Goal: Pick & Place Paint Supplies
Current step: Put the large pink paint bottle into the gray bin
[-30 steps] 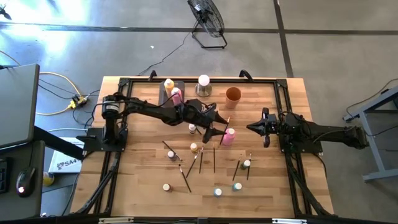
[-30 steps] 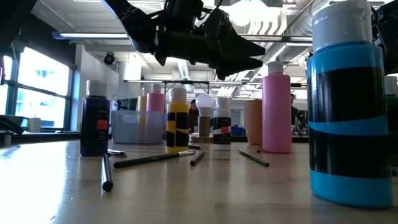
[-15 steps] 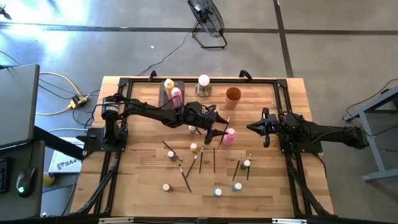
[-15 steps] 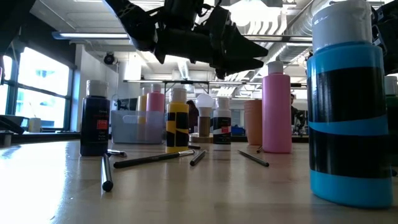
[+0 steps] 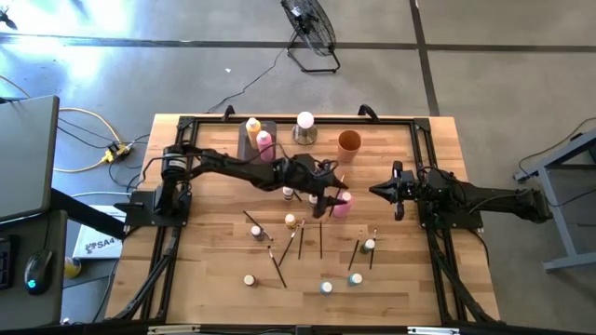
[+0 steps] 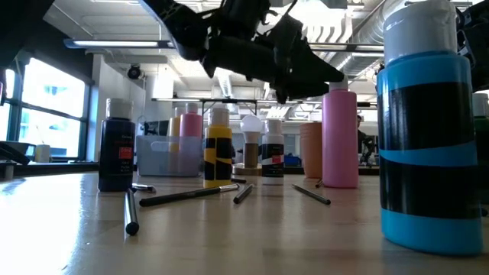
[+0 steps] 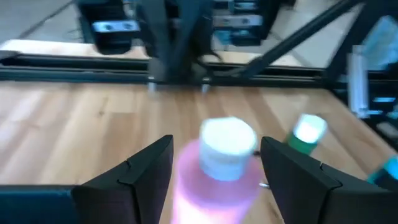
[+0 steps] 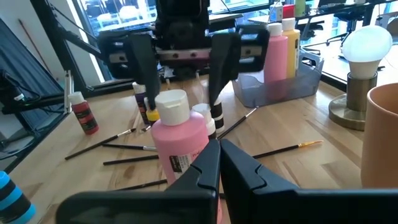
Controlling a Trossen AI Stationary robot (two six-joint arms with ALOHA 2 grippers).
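A pink paint bottle [image 5: 343, 203] with a white cap [image 7: 227, 144] stands upright near the table's middle. My left gripper [image 5: 330, 199] is open and comes at it level from the table's left. Its two fingers [image 7: 144, 171] stand on either side of the bottle's upper part without touching it. Small white-capped bottles [image 5: 291, 221] and thin dark paintbrushes [image 5: 320, 237] lie scattered on the near half of the table. My right gripper [image 5: 382, 191] waits shut at the right, pointing toward the pink bottle [image 8: 180, 140].
At the far edge a grey tray [image 5: 250, 147] holds a pink and a yellow bottle. Beside it stand a white ball on a metal base [image 5: 304, 126] and an orange cup [image 5: 348, 141]. A blue-banded bottle [image 6: 428, 130] stands near the front edge.
My left gripper has gone toward the table's right edge, up to the pink bottle, and its open fingers now stand on either side of the bottle's top. The bottle has stayed where it was.
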